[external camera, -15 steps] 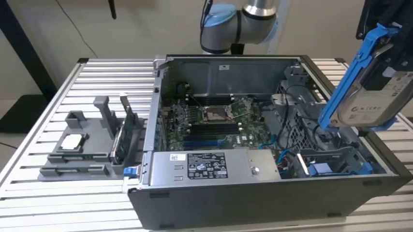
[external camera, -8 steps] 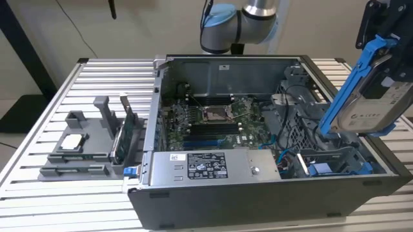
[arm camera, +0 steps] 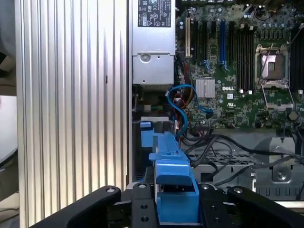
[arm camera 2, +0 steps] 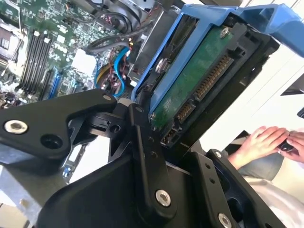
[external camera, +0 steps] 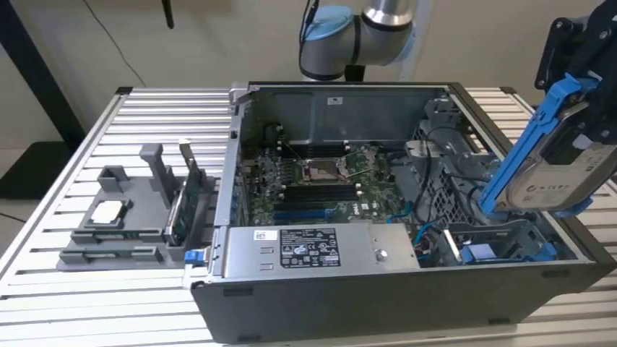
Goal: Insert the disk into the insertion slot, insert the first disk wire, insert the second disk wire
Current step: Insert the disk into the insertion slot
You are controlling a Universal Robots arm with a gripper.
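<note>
Ribbed aluminium slats make up the silver worktop (external camera: 144, 123) that carries everything. Nearest in the exterior view, at six o'clock, stands the dark grey open computer case (external camera: 386, 307), its side panel off. Just behind its front wall lies the silver boxy power supply (external camera: 308, 249) with a white label. Beside it at four o'clock is the grey drive bay (external camera: 501, 246) with blue plastic parts, and thin blue cables (arm camera: 183, 102) curl near it. At nine o'clock, on the exterior view's left and apart from the case, rests the grey plastic parts holder (external camera: 126, 217) with dark cards standing upright in it.

The black pincer (arm camera: 175, 202) is clenched on the flat silver-grey disk (external camera: 564, 170) in its bright blue plastic carrier. In both wrist views the black fingers (arm camera 2: 142, 142) press against the carrier's sides. In the second wrist view the disk's green circuit board and connector face the camera. The disk hangs in the air at three o'clock, tilted steeply, over the case's edge on the exterior view's right and above the drive bay, not in it.

Deeper in the case lies the green motherboard (external camera: 318, 181) with its empty processor socket. Behind the case, at twelve o'clock, the grey and light blue robot arm (external camera: 371, 29) rises before a beige wall. In the second wrist view, beyond the disk, a person's hands (arm camera 2: 266, 140) rest together.
</note>
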